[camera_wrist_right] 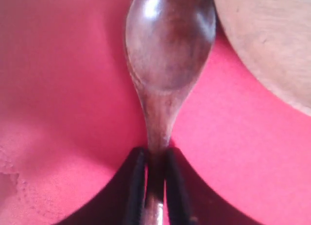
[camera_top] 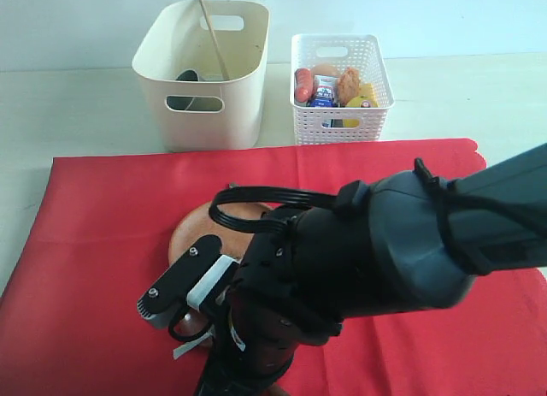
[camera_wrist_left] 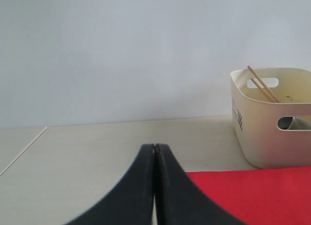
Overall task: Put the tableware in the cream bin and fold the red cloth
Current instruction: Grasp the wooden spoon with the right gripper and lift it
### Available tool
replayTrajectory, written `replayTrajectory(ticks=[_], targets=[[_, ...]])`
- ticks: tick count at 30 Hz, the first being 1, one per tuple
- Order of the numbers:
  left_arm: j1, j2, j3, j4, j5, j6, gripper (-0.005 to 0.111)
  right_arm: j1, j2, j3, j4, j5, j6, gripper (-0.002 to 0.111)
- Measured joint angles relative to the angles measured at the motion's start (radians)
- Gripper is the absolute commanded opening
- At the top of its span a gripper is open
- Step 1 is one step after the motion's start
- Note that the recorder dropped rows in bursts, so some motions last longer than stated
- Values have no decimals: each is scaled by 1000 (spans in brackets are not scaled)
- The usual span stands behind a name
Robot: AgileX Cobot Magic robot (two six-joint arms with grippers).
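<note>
Here, one spoon in right claw, two chopsticks in bin

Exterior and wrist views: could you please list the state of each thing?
Left hand: shut, empty.
Right hand: shut on dark wooden spoon.
Cream bin: upright, holding chopsticks.
Red cloth: spread flat, unfolded.
Wooden plate: resting on cloth.
White basket: upright, full.

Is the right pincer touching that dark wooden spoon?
Touching: the right wrist view shows the right pincer clamped on the dark wooden spoon handle, no gap.
</note>
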Motion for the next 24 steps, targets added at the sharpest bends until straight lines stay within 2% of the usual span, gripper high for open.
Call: replayTrajectory(ticks=[1,10,17,24], targets=[[0,0,0,0,0,0,0,0,0,0,0,0,0,0],[0,0,0,0,0,0,0,0,-99,0,8,-9,-18,0],[0,0,0,0,0,0,0,0,-138,0,0,-182,-31,0],[0,0,0,0,0,0,0,-20,-136,-94,-167,-219,-31,0]])
